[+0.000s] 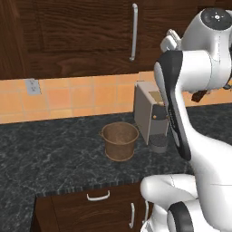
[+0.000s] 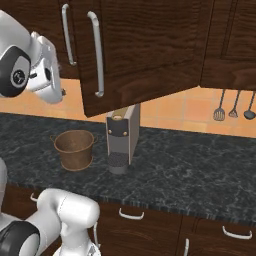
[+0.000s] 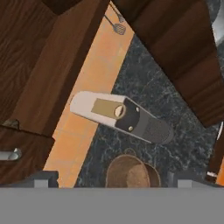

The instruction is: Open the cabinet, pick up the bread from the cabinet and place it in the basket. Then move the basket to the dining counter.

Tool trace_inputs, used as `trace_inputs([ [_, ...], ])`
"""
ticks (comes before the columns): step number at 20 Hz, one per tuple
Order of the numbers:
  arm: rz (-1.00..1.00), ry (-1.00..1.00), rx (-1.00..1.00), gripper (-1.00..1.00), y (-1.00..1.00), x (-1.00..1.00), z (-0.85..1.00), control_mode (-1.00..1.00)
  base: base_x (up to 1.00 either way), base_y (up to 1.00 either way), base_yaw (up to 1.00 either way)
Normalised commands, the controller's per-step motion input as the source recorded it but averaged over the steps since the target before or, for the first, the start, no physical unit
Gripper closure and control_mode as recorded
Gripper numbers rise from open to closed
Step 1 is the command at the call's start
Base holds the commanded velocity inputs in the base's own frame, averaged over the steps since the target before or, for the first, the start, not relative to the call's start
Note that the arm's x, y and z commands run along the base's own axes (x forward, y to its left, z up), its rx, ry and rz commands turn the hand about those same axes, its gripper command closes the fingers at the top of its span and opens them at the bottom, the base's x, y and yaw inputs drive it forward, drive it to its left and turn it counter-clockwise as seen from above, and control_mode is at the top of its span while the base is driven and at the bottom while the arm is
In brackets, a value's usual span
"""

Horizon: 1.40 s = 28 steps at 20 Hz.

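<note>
At the worktop: the basket (image 1: pixel 119 141) stands upright on the black speckled worktop (image 1: pixel 54 158), centre of the left base view, just left of the coffee machine (image 1: pixel 152 118) and apart from it
Basket inside: looks bare in both base views; in the hand view its lower part is cut off at the bottom edge
Cabinet: the cabinet (image 2: pixel 135 50) fills the top of the right base view; one door swings out toward the camera, its lower edge hanging over the coffee machine's top
Cabinet interior: hidden behind that door in the base views and only partly seen at the upper left of the hand view, so the bread cannot be made out
Handle: a long silver bar handle (image 2: pixel 96 52) runs down the open door, upper left of centre
Gripper: the gripper (image 3: pixel 111 181) is at the bottom of the hand view, fingers spread wide with nothing between them; only the tips show
Arm: its white body covers the right side of the left base view and part of the coffee machine
Far right: hanging utensils (image 2: pixel 234 107) on the orange tiles, too small to tell apart
</note>
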Motion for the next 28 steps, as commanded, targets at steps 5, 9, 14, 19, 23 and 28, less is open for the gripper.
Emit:
trace_inputs([
  [5,-0.25,-0.20,0.28,-1.00,-0.18,0.45,-0.08,-1.00,0.00,0.00,0.00],
  [9,-0.48,-0.35,0.22,-1.00,-0.21,0.00,0.00,-1.00,0.00,0.00,0.00],
  [14,-0.46,-0.30,0.22,-1.00,-0.01,0.09,0.00,-1.00,0.00,0.00,0.00],
  [19,-0.32,-0.12,0.29,-1.00,-0.31,0.06,0.07,-1.00,0.00,0.00,0.00],
  [23,-0.31,-0.09,0.27,-1.00,-0.10,0.00,0.20,-1.00,0.00,0.00,0.00],
  [28,-0.30,-0.07,0.24,-1.00,-0.65,-0.42,0.05,-1.00,0.00,0.00,0.00],
])
